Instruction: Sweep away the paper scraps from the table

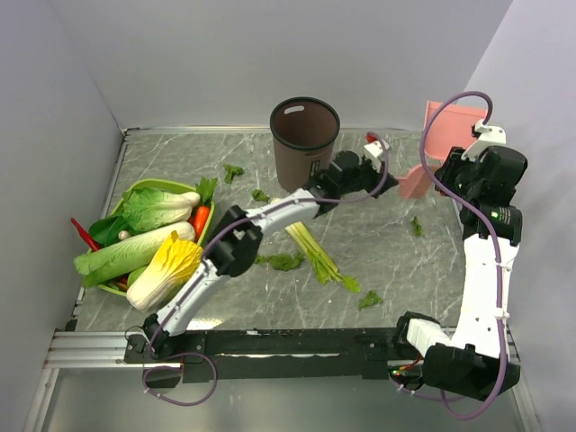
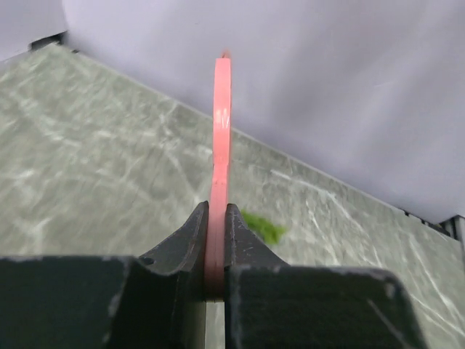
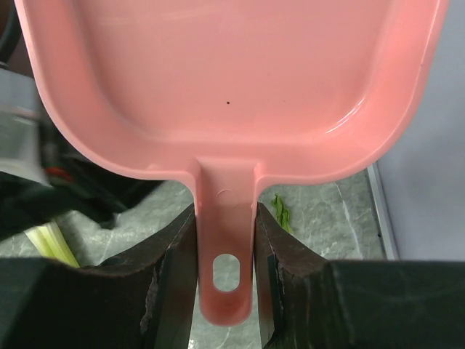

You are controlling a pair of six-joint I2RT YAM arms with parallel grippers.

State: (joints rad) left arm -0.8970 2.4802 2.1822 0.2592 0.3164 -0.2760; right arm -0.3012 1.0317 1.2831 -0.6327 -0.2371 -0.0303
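My right pincer point(image 3: 225, 247) clamps the dustpan point(image 3: 232, 73) by its handle near the table point(image 1: 387, 252)'s far right corner, and my left pincer point(image 2: 216, 240) pinches a broad pink blade point(image 2: 221, 123), both readied for the scraps point(image 1: 370, 300) scattered mid-table.

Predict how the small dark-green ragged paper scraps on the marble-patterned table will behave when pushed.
The small dark-green ragged paper scraps lie thin and scattered, so probably light and floppy, sliding rather than rolling. The grey-green marble-patterned table looks smooth, so a push should shift them easily, though some may flutter aside.

Pink dustpan point(image 3: 240, 87), grey-green marbled table point(image 1: 396, 256)
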